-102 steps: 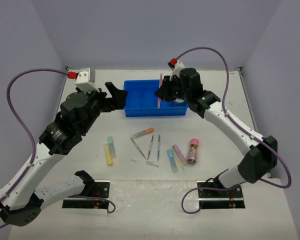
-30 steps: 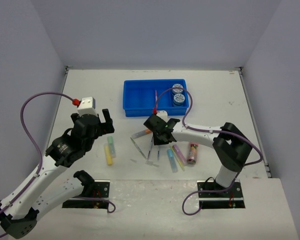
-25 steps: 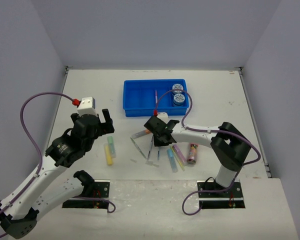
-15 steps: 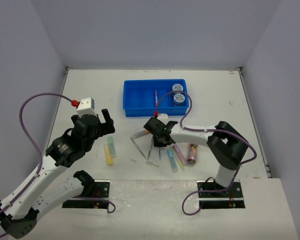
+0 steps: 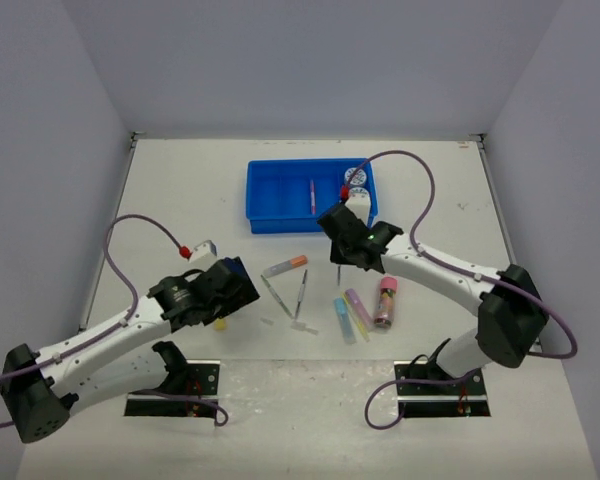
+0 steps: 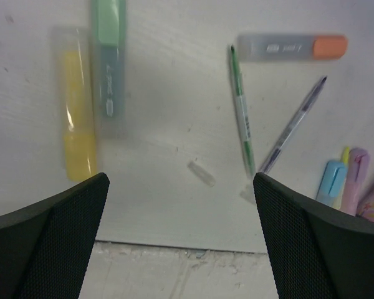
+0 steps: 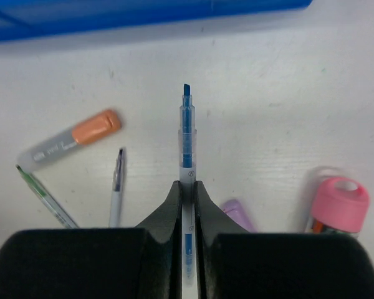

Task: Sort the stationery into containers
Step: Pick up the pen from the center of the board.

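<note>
We held a thin blue pen (image 7: 186,134) clamped in the right gripper (image 7: 187,187); carrying it to the blue tray (image 5: 280,195) seemed next. The left gripper (image 6: 179,180) gaped empty.

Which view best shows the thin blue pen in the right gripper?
Right wrist: the thin blue pen fills the centre, clamped in the right gripper, tip pointing away. Top external shows only a faint sliver below the gripper. Left wrist misses it.
</note>
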Tool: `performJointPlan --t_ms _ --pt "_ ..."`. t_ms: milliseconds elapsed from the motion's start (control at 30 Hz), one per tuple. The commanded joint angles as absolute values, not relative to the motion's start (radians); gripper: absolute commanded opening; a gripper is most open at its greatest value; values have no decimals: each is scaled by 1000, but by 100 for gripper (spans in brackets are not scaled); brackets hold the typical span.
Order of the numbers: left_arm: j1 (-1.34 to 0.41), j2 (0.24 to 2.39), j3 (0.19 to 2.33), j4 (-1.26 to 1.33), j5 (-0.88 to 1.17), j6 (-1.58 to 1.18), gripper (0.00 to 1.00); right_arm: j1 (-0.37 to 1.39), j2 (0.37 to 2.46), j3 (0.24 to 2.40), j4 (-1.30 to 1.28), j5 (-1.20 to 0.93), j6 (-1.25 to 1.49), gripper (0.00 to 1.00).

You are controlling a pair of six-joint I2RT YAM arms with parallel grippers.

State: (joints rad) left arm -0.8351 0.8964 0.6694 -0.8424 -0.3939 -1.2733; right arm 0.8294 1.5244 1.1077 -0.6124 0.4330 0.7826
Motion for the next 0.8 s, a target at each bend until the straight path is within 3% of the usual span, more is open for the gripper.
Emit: performJointPlan --t_ms 0,167,267,333,367,567,767 --pt "-966 1008 676 -842 -400 -1599 100 765 1453 1142 -618 510 699 0" --pt "-1009 1174 745 -866 -388 -1642 94 746 1421 1123 -579 488 657 0" --pt "-1009 1206 750 -851 -386 -1672 78 742 1414 1115 -564 480 639 0" --pt "-1009 1227 762 -826 -372 -1664 57 742 1405 1103 -550 470 627 0" --pt "-1009 1250 781 -830 -367 -1660 54 742 1400 1098 -546 465 620 0" --pt "-1009 1343 822 -845 -342 -1658 40 741 1353 1060 -521 457 610 0" --pt "-1009 1405 827 -815 -326 -1642 40 741 1322 1032 -503 449 605 0"
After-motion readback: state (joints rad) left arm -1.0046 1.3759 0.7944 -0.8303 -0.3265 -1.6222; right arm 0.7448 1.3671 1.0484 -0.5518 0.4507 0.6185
